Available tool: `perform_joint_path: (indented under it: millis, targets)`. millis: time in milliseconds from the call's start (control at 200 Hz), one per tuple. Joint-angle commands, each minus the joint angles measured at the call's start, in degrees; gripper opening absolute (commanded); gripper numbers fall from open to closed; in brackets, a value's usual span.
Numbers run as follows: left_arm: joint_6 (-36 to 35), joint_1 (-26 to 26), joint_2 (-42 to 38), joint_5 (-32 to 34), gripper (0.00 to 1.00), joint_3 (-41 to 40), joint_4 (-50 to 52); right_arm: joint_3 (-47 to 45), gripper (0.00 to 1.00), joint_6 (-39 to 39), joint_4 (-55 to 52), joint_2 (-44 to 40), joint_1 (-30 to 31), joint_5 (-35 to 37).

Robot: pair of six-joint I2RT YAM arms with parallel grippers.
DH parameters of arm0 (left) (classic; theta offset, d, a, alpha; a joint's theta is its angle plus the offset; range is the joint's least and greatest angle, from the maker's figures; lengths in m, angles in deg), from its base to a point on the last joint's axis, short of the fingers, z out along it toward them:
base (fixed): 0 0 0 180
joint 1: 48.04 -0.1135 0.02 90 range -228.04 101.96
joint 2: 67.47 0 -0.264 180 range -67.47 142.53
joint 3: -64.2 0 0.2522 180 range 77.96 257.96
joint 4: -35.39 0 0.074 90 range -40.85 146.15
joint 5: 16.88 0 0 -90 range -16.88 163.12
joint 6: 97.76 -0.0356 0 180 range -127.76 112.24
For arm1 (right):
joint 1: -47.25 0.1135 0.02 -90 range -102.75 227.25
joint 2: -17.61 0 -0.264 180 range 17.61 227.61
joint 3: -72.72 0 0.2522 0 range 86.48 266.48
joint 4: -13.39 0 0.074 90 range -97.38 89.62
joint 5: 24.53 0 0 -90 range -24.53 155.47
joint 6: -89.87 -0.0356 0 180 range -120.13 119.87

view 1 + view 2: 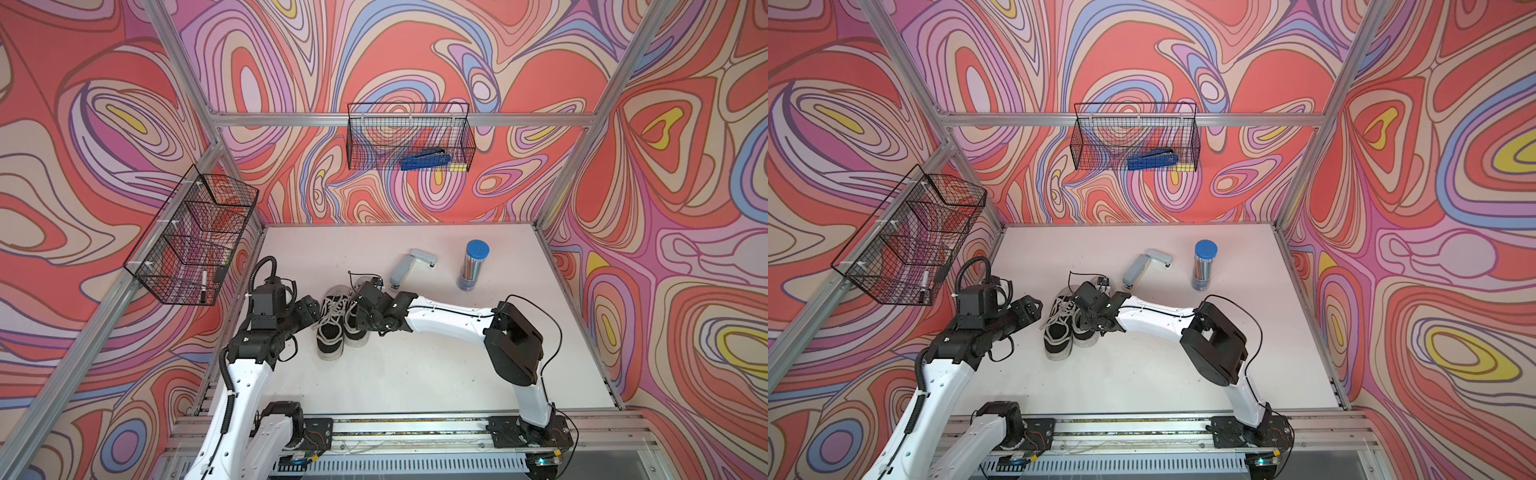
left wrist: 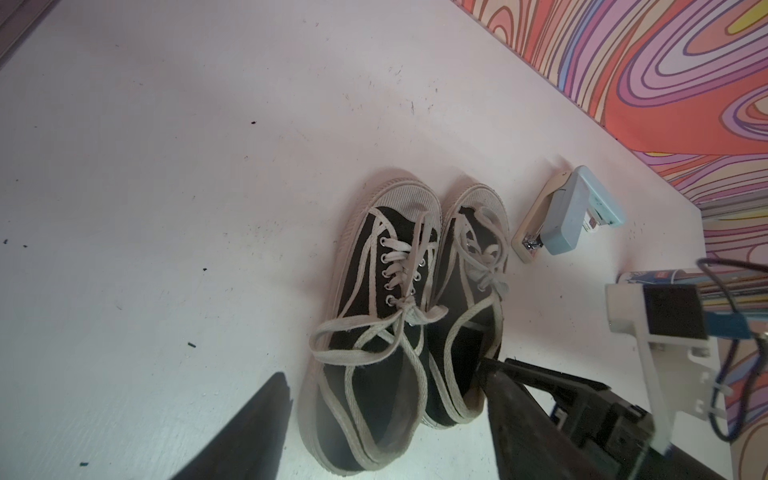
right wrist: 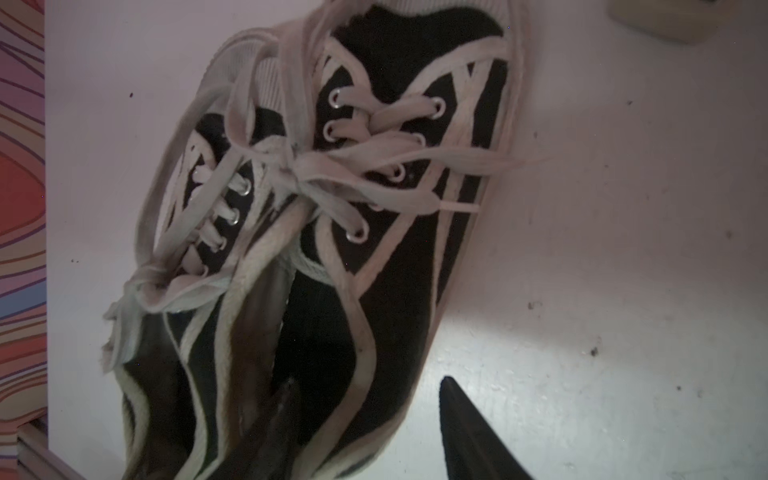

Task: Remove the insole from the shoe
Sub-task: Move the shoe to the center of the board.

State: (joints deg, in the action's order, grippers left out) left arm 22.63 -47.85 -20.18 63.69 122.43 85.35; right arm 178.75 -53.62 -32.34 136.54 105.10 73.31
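Observation:
Two black canvas shoes with white laces stand side by side, toes toward the back wall: the left shoe (image 1: 330,332) (image 1: 1057,332) (image 2: 386,257) and the right shoe (image 1: 356,328) (image 1: 1084,330) (image 3: 399,270). Both openings are dark inside and I cannot make out an insole. My left gripper (image 1: 311,311) (image 1: 1034,307) (image 2: 382,374) is open beside the left shoe; in its wrist view the fingers frame both heels without touching them. My right gripper (image 1: 360,322) (image 3: 365,382) is open at the right shoe's heel. One finger is down inside the opening; the other is outside over the table.
A grey stapler (image 1: 411,266) lies behind the shoes. A clear tube with a blue lid (image 1: 473,266) stands to its right. A wire basket (image 1: 195,237) hangs on the left wall. Another basket (image 1: 411,137) on the back wall holds a blue stapler (image 1: 426,160).

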Motion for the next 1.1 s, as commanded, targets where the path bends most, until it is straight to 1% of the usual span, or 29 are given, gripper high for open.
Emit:
perform_joint_path:
  millis: [0, 145, 215, 351, 471, 566, 676, 881, 926, 972, 1097]
  targets:
    - [1.1, 0.17, -0.64, -1.26, 0.75, 1.97, 3.13, 3.39, 0.53, 0.45, -5.19, 2.74, 0.08, 4.91]
    - [1.01, 0.17, -0.62, -2.64, 0.74, 2.51, 3.92, 7.55, 0.5, 1.37, -7.78, 6.13, 0.01, 6.47]
    - [0.87, 0.17, -0.53, -3.29, 0.74, 2.92, 4.27, 9.4, 0.45, 1.73, -9.41, 7.49, 0.04, 7.43]
    - [1.77, 0.17, -0.66, -4.35, 0.71, 3.46, 5.81, 8.47, 0.27, 0.94, -10.25, 6.49, 0.02, 10.06]
    - [5.61, 0.34, -1.67, -7.68, 0.64, 1.02, 4.61, 5.64, 0.11, 0.85, -9.88, 3.59, -0.08, 10.49]
    - [7.43, 2.67, -1.55, -9.46, 0.64, -0.43, 4.04, 1.73, 0.0, -0.07, -9.65, 0.31, -0.05, 10.44]
    - [8.33, 8.66, -0.84, -7.04, 0.65, -0.09, 4.62, -4.99, 0.0, -1.54, -7.85, -5.63, 0.01, 10.42]
    - [12.6, 19.09, 0.43, -2.44, 0.65, -0.17, 2.79, -16.28, 0.0, -3.59, -7.92, -15.89, 0.07, 11.24]
    - [13.61, 20.94, 0.82, -1.71, 0.65, -0.38, 2.16, -18.39, 0.0, -3.8, -8.04, -17.06, -0.02, 11.31]
    - [14.58, 22.62, 1.26, -1.23, 0.65, -0.64, 1.28, -20.2, 0.0, -3.8, -8.38, -19.95, 0.0, 11.19]
    - [16.35, 26.68, 2.57, 0.0, 0.66, -1.39, -1.25, -24.21, 0.0, -3.98, -9.67, -22.67, 0.02, 10.45]
